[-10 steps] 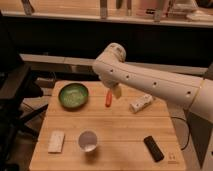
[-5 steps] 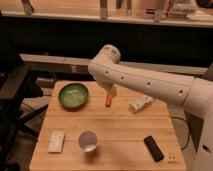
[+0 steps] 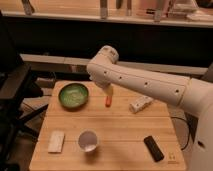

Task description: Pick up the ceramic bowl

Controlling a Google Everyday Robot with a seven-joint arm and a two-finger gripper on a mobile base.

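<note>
The ceramic bowl (image 3: pixel 73 95) is round and shallow, with a dark green rim and a lighter speckled green inside. It stands on the back left of the wooden table (image 3: pixel 120 135). My white arm (image 3: pixel 145 82) reaches in from the right, with its elbow above the table's back edge. My gripper (image 3: pixel 108 93) hangs under the arm just right of the bowl, about a hand's width from its rim and mostly hidden by the arm. A small orange piece (image 3: pixel 108 101) shows right below it.
A small white cup (image 3: pixel 88 141) stands at the front middle. A pale flat block (image 3: pixel 56 141) lies at the front left, a white oblong object (image 3: pixel 140 104) at the right, and a black remote-like object (image 3: pixel 154 148) at the front right. A dark chair (image 3: pixel 15 100) stands to the left.
The arm's elbow has swung leftward, toward the bowl. The gripper end stays near the orange piece, right of the bowl. The objects on the table have not moved.
</note>
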